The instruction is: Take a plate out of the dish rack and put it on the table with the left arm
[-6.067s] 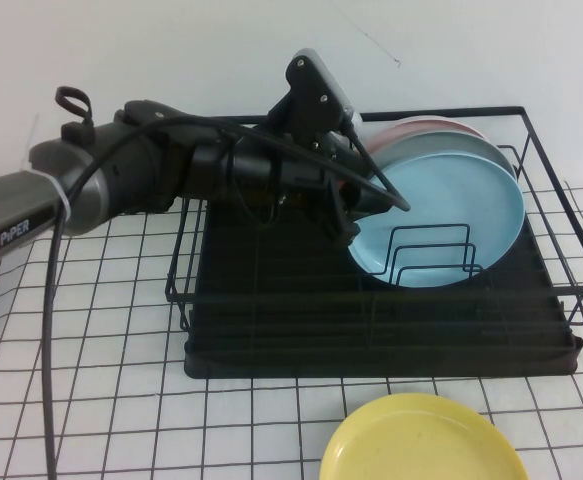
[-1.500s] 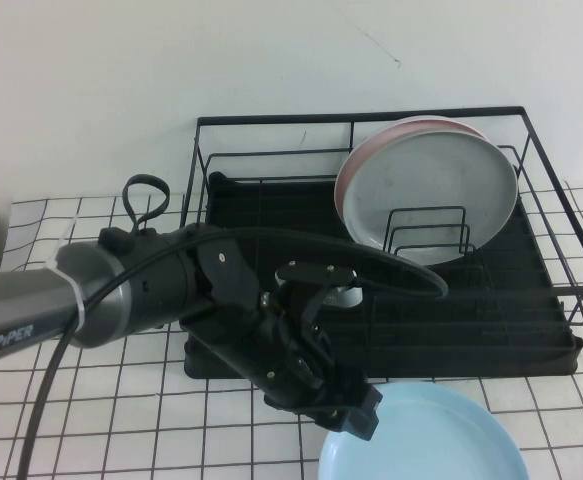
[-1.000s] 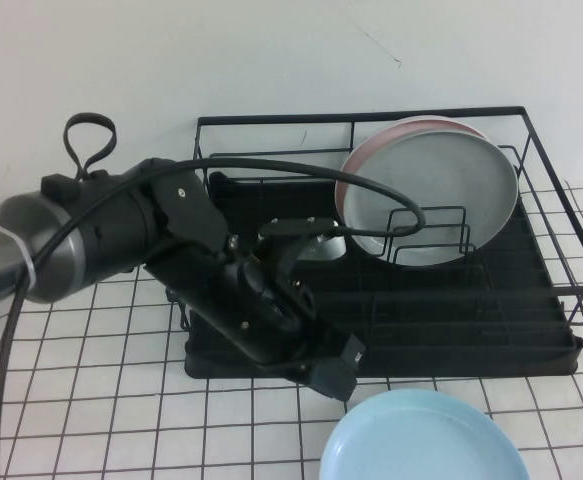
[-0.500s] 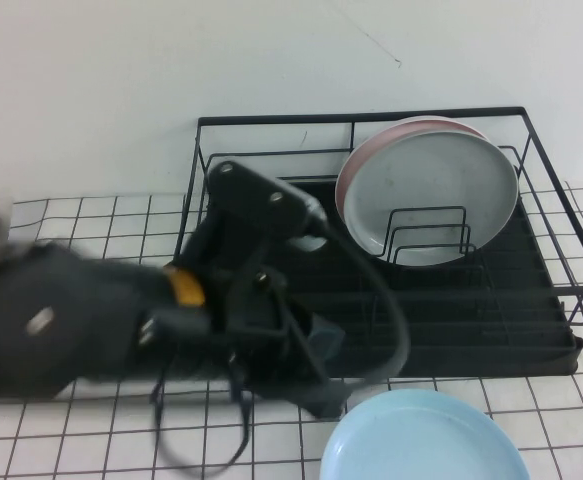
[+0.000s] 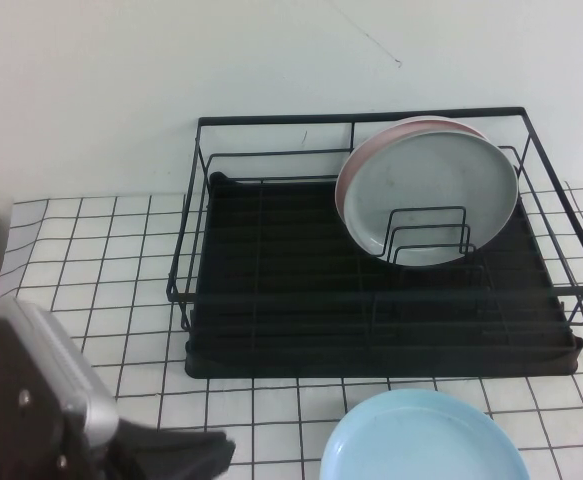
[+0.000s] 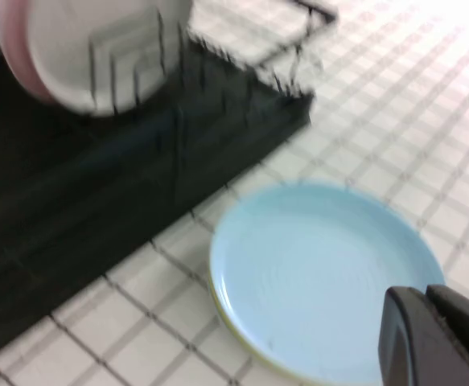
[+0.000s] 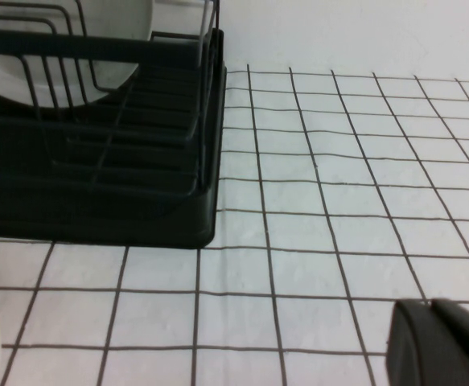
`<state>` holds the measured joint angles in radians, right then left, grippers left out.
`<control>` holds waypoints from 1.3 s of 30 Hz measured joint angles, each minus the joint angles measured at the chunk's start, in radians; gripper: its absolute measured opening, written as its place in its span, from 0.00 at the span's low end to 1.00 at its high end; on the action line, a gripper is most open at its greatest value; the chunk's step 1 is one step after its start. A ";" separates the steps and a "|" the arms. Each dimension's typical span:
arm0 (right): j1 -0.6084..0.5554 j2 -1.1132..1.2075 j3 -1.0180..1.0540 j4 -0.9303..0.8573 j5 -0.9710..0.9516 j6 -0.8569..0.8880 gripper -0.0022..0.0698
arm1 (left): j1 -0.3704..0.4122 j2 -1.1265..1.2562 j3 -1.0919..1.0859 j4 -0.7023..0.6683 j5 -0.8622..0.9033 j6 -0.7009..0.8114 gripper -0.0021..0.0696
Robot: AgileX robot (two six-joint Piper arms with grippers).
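Your sky-blue plate (image 5: 423, 438) lies flat on surface (image 5: 91, 260) | left gripper (image 6: 439, 338) beside it, clenched empty | right gripper (image 7: 443, 342) low, clenched, beside dish rack (image 7: 97, 185).

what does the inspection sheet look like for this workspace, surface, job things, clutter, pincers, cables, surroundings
surface: table under a white gridded cloth
job's things: blue plate lies flat in front of the rack, stacked on a yellow plate
clutter: grey plate leans in the rack, pink plate behind it
grippers: left pincer shut, empty, beside the blue plate's edge; right pincer shut, empty, low over the table right of the rack
cables: nothing seen
surroundings: plain white wall behind the rack
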<state>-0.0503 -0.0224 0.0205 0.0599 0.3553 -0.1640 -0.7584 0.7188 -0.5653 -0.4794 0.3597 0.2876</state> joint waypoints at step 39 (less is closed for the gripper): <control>0.000 0.000 0.000 0.000 0.000 0.000 0.03 | 0.676 -0.728 0.587 0.311 -0.265 -0.159 0.03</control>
<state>-0.0503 -0.0224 0.0205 0.0599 0.3553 -0.1640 -0.0825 -0.0088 0.0220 -0.1680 0.0944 0.1285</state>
